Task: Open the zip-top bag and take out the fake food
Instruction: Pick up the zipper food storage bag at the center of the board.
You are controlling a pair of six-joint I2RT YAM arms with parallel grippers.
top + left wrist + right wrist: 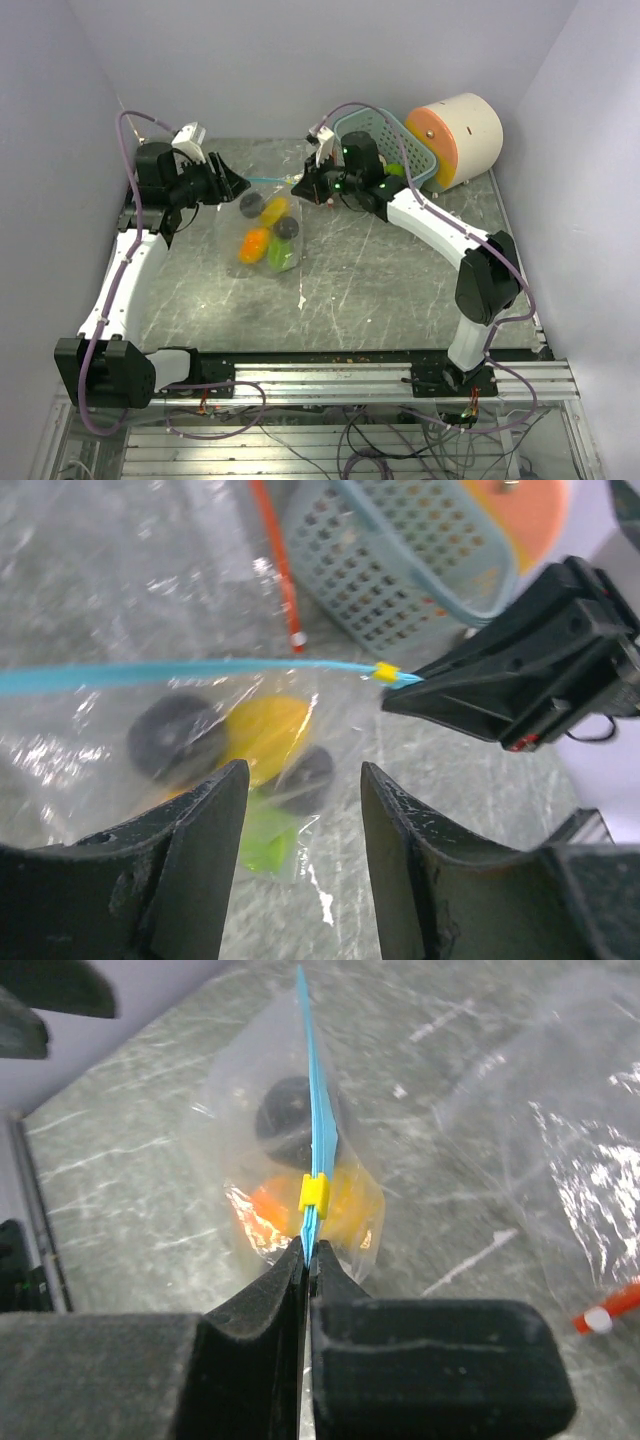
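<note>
**Bag strung off right gripper, left jaws apart**

- Right gripper (305,1255): jaws fully closed, pinching the end of the blue zip strip (318,1110) of the zip-top bag (268,235). The yellow slider (313,1192) sits on the strip just ahead of its fingertips.
- Left gripper (305,780): jaws about half spread, nothing between the pads. The strip runs crosswise just beyond its fingertips, not touching them as far as the wrist view shows.
- The two grippers face each other, with the strip stretched between them.
- Fake food (265,235): inside the bag, bunched below the strip. There are two dark round pieces, one yellow, one orange and one green. From the left gripper they lie ahead and below.
- Cannot tell whether the bag's bottom rests on the table (400,290).
- Behind the right gripper: teal basket (385,130), and beyond it a cream cylinder (470,135).
</note>
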